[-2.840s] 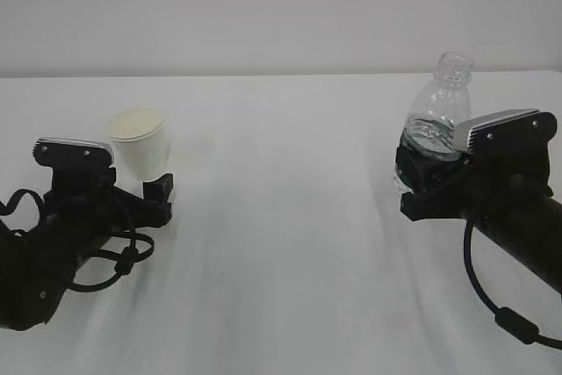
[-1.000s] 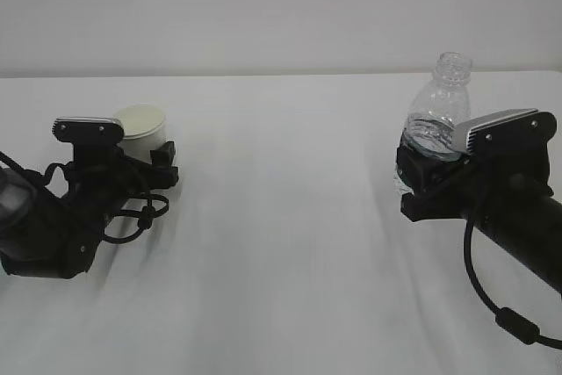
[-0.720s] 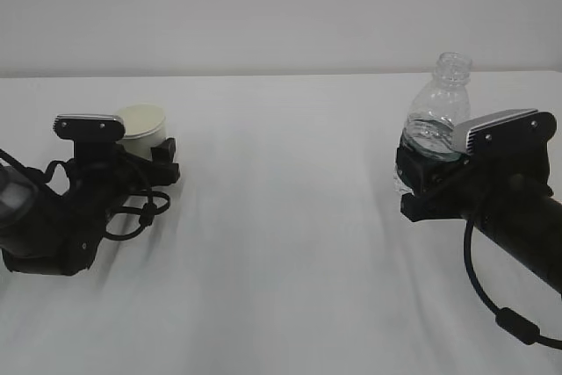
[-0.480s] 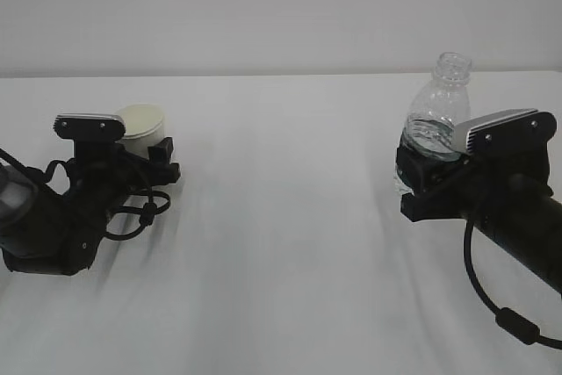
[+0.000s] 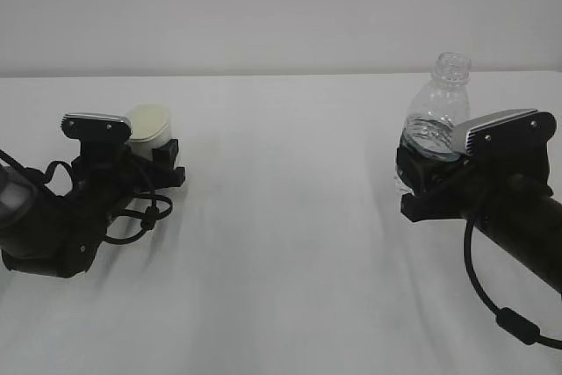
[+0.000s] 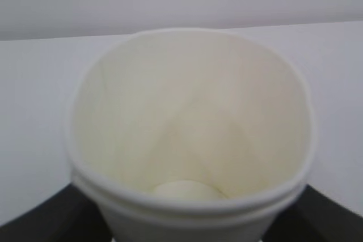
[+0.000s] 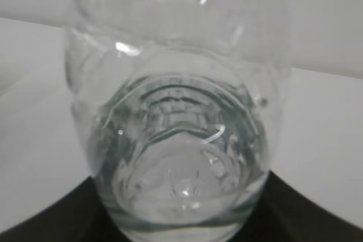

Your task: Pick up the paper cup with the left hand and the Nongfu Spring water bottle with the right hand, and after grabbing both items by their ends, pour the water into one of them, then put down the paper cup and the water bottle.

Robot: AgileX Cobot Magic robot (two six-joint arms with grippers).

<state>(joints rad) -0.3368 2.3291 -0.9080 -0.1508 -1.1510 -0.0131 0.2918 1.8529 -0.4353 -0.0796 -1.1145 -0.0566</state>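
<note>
Left hand low over the desk, with the paper cup directly between its fingers, at the lower half of the cup. Cup upright, long axis vertical, mouth up and facing the wrist camera. Rim slightly out of round, more a soft square than a circle. Cannot tell whether the left hand already presses on the wall or only stands close around it. Looks dry and empty inside, down to the small round bottom.

Right hand clamped on the lower part of the Nongfu Spring water bottle, with the body and open, capless neck rising straight above the hand. Holds clear water only in the lower portion; empty above that level.

Cup and bottle well apart, each in front of its own hand, with bare desk between them. For pouring, probably needs both lifted and brought toward the middle, the bottle neck tipped over the cup mouth. Soft cup wall likely to fold under too strong a squeeze.
</note>
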